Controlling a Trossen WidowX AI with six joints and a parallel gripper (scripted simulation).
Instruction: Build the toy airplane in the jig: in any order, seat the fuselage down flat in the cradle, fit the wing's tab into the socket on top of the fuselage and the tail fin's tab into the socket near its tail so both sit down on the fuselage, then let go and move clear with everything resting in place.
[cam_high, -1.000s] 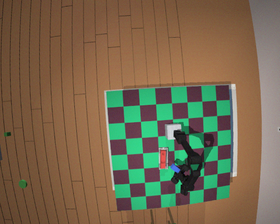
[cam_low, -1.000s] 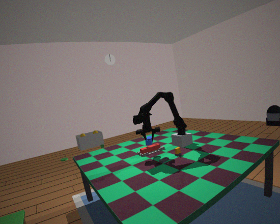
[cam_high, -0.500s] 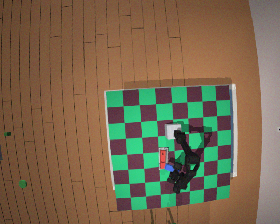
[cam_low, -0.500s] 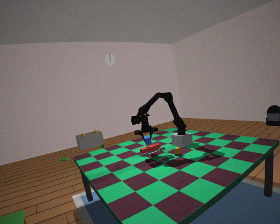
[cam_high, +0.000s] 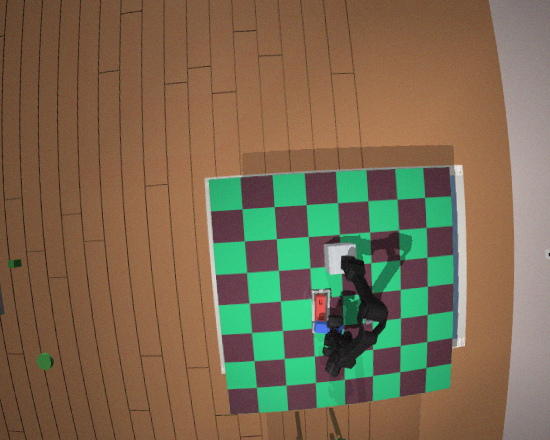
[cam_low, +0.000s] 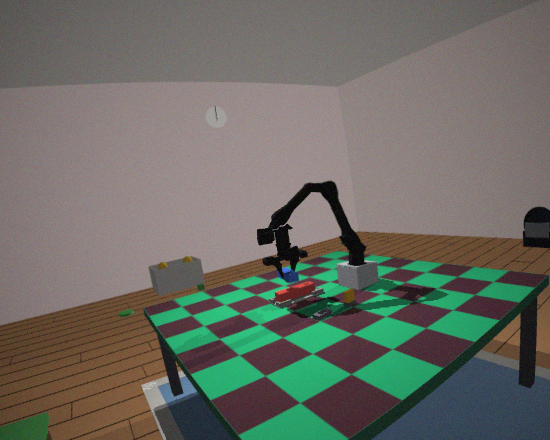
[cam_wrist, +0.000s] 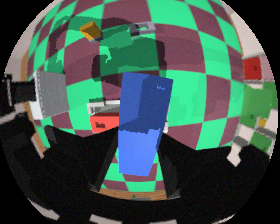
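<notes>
My gripper (cam_high: 334, 330) (cam_low: 288, 275) (cam_wrist: 139, 130) is shut on the blue wing (cam_high: 321, 327) (cam_low: 291, 277) (cam_wrist: 136, 155) and holds it in the air. From above, the wing lies across one end of the red fuselage (cam_high: 320, 302) (cam_low: 300, 290) (cam_wrist: 104, 123). In the exterior view it is above and behind the fuselage, apart from it. The fuselage sits in the light grey cradle (cam_high: 321, 290) (cam_wrist: 95, 106). The yellow tail fin (cam_low: 349, 295) (cam_wrist: 90, 30) stands on the table, hidden by the arm in the top view. The wing's tab is not visible.
A small grey fixture (cam_low: 322, 313) (cam_wrist: 143, 31) lies on the chequered table near the tail fin. The arm's pale base block (cam_high: 335, 257) (cam_low: 352, 276) (cam_wrist: 51, 95) stands beyond one end of the cradle. The arm arches over the tail fin's side of the cradle.
</notes>
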